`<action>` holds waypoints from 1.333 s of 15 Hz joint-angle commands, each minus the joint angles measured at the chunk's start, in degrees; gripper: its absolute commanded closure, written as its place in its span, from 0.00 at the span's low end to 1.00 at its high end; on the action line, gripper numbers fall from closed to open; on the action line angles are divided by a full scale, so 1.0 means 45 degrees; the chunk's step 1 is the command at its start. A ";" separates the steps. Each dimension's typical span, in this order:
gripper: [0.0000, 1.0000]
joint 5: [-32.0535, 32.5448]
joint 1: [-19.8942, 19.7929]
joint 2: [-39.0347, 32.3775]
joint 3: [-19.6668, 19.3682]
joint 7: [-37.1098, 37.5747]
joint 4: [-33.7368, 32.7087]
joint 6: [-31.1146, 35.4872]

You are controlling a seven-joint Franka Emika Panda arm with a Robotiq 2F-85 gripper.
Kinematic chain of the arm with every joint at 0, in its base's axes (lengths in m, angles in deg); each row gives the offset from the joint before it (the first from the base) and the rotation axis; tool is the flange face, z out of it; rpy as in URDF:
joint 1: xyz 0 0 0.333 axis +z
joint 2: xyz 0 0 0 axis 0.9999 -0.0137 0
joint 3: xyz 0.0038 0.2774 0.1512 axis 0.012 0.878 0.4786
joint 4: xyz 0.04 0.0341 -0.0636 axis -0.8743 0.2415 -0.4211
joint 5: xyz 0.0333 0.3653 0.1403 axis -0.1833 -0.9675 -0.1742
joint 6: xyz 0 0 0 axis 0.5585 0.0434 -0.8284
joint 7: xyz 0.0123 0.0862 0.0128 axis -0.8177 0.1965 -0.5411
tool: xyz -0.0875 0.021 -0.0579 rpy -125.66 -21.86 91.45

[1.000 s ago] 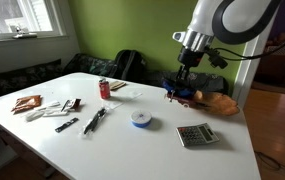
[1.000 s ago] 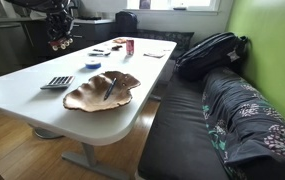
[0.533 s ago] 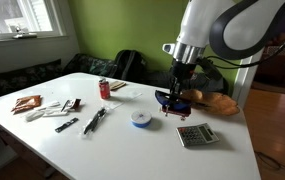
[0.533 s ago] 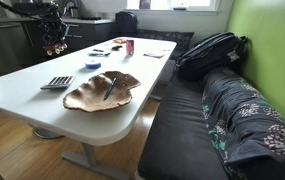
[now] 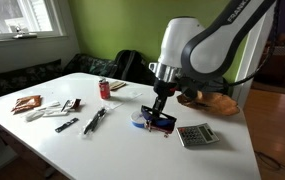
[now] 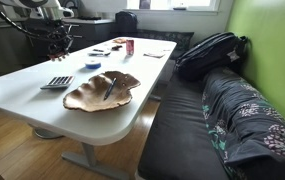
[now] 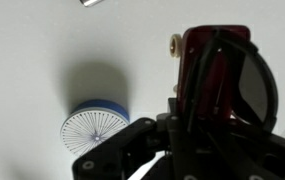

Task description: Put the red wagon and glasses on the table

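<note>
My gripper (image 5: 160, 112) is shut on the red wagon (image 5: 161, 123) and holds it just above the white table (image 5: 102, 150), beside a blue tape roll (image 5: 140, 118). In the wrist view the red wagon (image 7: 207, 60) sits between my fingers (image 7: 187, 140), with dark-framed glasses (image 7: 252, 88) lying on it. In an exterior view my gripper (image 6: 57, 42) hangs over the far side of the table (image 6: 22, 92); the wagon is too small to make out there.
A calculator (image 5: 195, 135) lies right of the wagon, and a wooden bowl (image 5: 210, 100) behind it. A red soda can (image 5: 105, 89), pens (image 5: 94, 120) and packets lie further left. A backpack (image 6: 210, 50) rests on the bench by the table.
My arm has carried the wagon from in front of the wooden bowl toward the middle of the table and lowered it close to the tabletop, next to the blue tape roll.
</note>
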 commanded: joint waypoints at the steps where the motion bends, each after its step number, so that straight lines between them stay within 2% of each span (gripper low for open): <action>1: 0.99 0.0694 0.0896 -0.2387 -0.0527 0.0859 -0.2406 -0.0319; 5: 0.99 0.0566 0.1304 -0.3854 -0.0468 0.0920 -0.4127 -0.0806; 6: 0.90 0.0457 0.1319 -0.4073 -0.0412 0.0971 -0.4448 -0.0994; 7: 0.68 0.0433 0.1363 -0.4299 -0.0418 0.1021 -0.4775 -0.1197; 9: 0.65 0.0453 0.1448 -0.4473 -0.0525 0.1187 -0.5168 -0.1563; 12: 0.45 0.0458 0.1393 -0.3599 -0.0457 0.1270 -0.4762 -0.1365; 18: 0.01 -0.0179 0.0311 -0.0118 0.0687 0.0291 -0.1963 0.0386; 19: 0.00 -0.0328 -0.0070 0.0370 0.1083 -0.0392 -0.1394 0.1275; 20: 0.10 0.0063 0.0664 -0.1014 0.0458 0.0459 -0.3213 0.0168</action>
